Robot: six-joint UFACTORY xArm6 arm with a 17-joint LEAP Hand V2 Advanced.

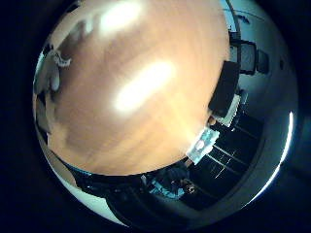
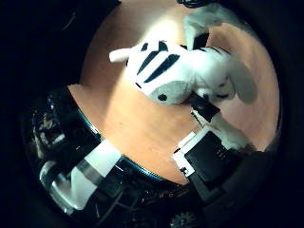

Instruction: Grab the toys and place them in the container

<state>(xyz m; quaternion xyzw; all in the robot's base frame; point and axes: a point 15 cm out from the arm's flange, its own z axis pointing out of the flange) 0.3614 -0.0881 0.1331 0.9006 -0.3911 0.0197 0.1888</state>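
Observation:
A white plush toy with black stripes (image 2: 176, 71) fills the middle of the right thumb side palm view, close to the palm, with the round wooden table (image 2: 123, 114) behind it. My hand (image 2: 214, 147) reaches in with white and black fingers. One fingertip (image 2: 203, 106) presses the toy's underside and another dark finger (image 2: 198, 33) curls over its far side. A small pale thing (image 1: 60, 62), too small to make out, lies near the table's edge in the right little finger side palm view.
The right little finger side palm view shows the bare wooden tabletop (image 1: 136, 87) with bright glare. Dark furniture and shelving (image 1: 228, 92) stand beyond its rim. Dark clutter (image 2: 57, 123) lies past the table's edge in the right thumb side palm view.

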